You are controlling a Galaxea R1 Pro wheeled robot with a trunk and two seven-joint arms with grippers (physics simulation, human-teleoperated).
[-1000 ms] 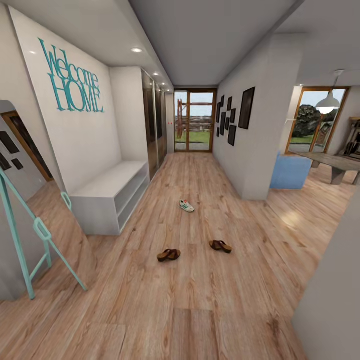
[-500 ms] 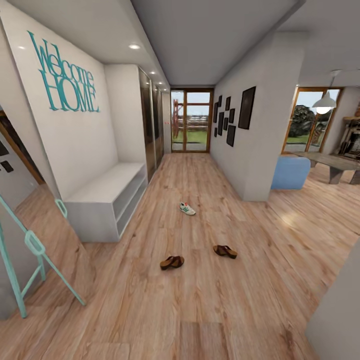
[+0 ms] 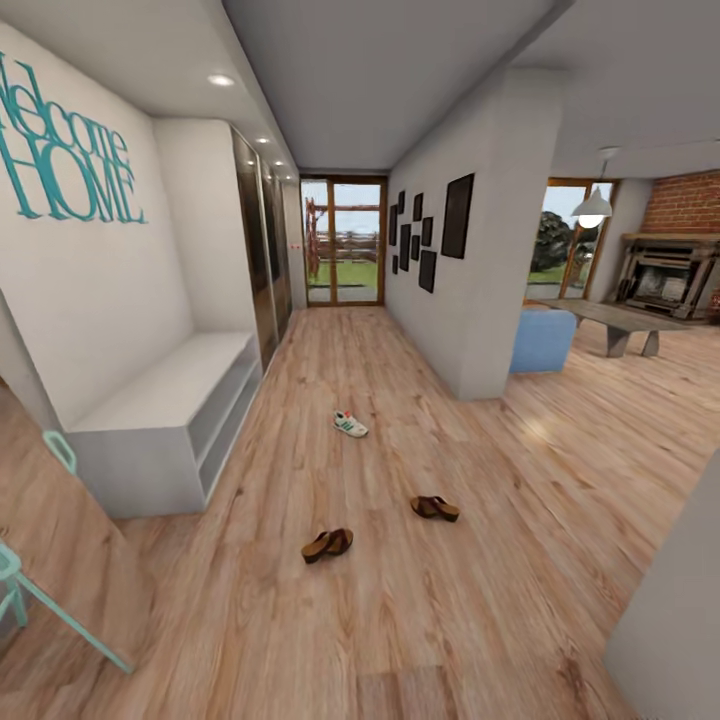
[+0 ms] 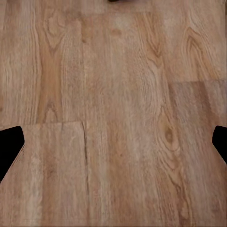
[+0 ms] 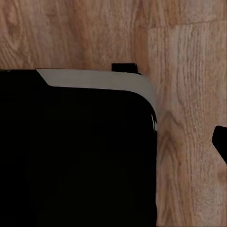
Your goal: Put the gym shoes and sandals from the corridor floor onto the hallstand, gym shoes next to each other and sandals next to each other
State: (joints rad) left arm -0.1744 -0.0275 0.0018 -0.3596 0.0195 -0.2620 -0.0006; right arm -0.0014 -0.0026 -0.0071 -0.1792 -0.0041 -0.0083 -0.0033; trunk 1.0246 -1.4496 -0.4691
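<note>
Approach should head for the nearer sandal [image 3: 327,544] at 12 o'clock on the corridor floor [image 3: 420,620], left gripper [image 4: 113,146] wide open and empty, right gripper's state untellable.

The head camera stands high and looks forward and slightly down along a corridor toward a glass door [image 3: 343,243] at the far end, taking in the wood floor [image 3: 400,620], a white low shelf unit [image 3: 165,420] against the wall at its left, and a side room opening at its right. The left wrist camera faces almost straight down, close over the floor planks [image 4: 113,123], with dark fingers [image 4: 9,144] at both edges of its picture. The right wrist camera also looks down at the floor [image 5: 189,94], near a black body [image 5: 75,151] that blocks much of it. All three views share the wood floor.
</note>
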